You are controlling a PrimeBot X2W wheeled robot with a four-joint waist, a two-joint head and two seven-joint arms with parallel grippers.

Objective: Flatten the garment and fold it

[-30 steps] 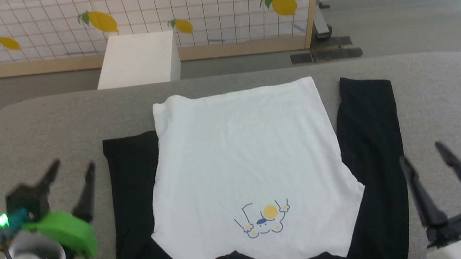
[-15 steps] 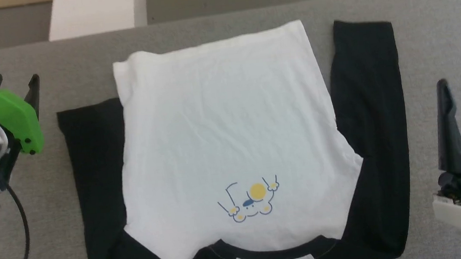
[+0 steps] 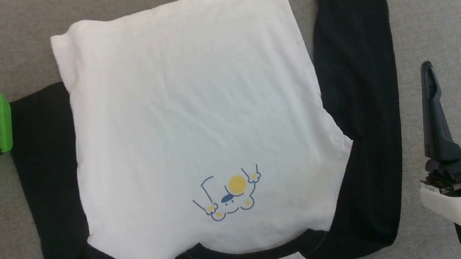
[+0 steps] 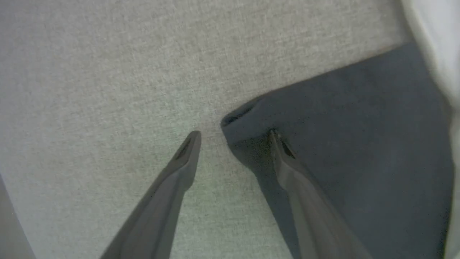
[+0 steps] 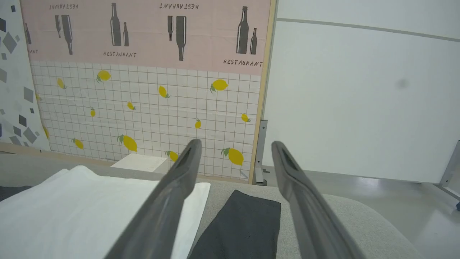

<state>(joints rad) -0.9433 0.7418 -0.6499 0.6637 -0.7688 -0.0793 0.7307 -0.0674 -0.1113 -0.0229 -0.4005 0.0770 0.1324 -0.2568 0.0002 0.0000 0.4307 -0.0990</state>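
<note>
Garment: spread flat mid-frame in head view, long axis top to bottom, collar at bottom edge.
Left claw: my fingers apart, empty, straddling the left sleeve cuff corner at centre of left wrist view; whether they touch it, can't tell.
Right claw: fingers apart, empty, lower right of head view, well clear of right sleeve.
Nearer arm: my left, judging by the cuff between its tips.

There is one garment on one grey table, and one white box. Two grippers show: left gripper, right gripper
</note>
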